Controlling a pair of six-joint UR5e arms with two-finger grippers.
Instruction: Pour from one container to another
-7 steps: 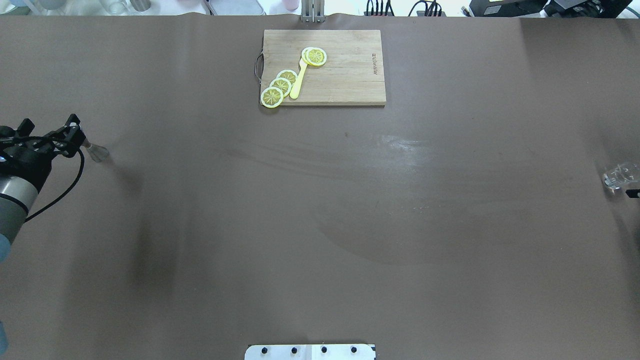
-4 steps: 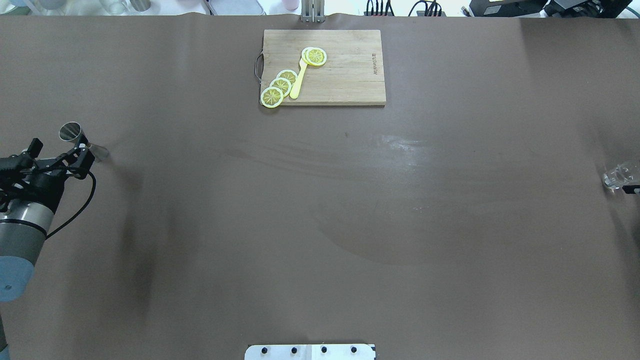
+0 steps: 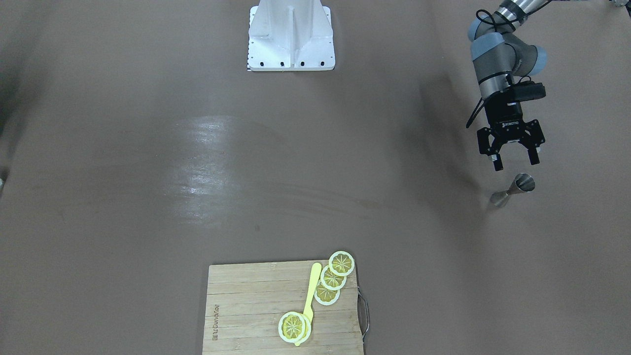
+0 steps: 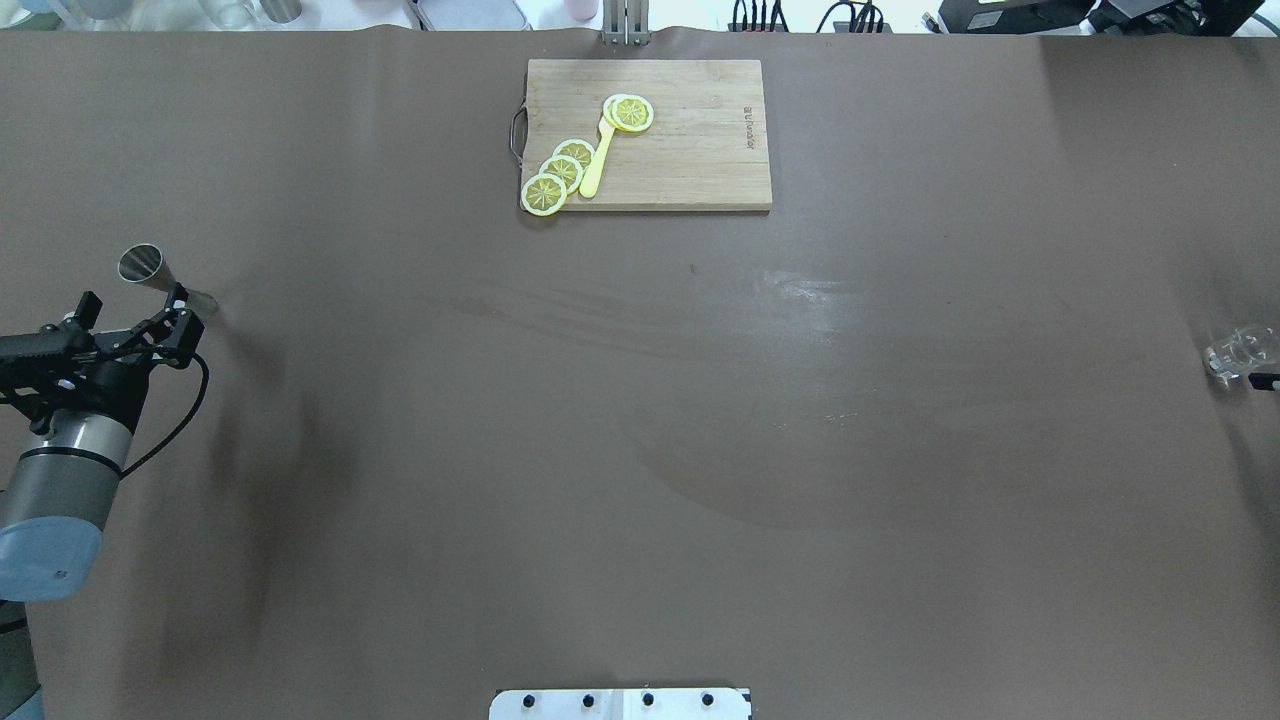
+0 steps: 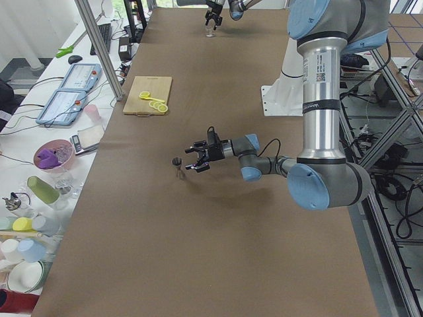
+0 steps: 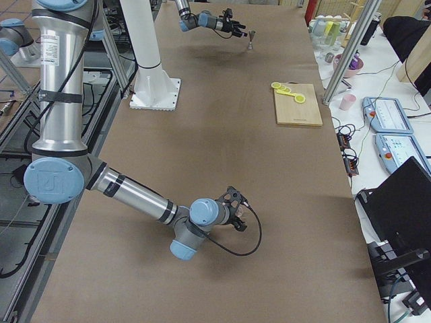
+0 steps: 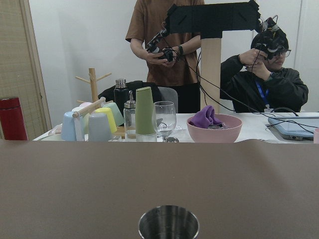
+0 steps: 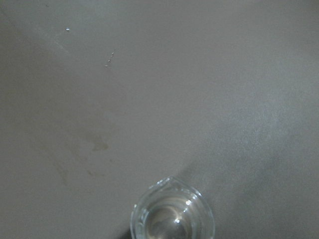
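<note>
The left gripper (image 3: 515, 163) hangs with jaws spread wide and empty, just short of the small hourglass-shaped steel jigger (image 3: 514, 190), which stands on the brown table (image 3: 315, 148). The clear glass tumbler (image 4: 1240, 352) sits near the right gripper (image 6: 236, 202); that gripper is open and empty.

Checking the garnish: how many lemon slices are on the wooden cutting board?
4. Three yellow lemon slices overlap in a row near the wooden cutting board's metal handle; the fourth lies at the yellow plastic utensil's far end. A rim beneath it hints at a hidden fifth.
</note>
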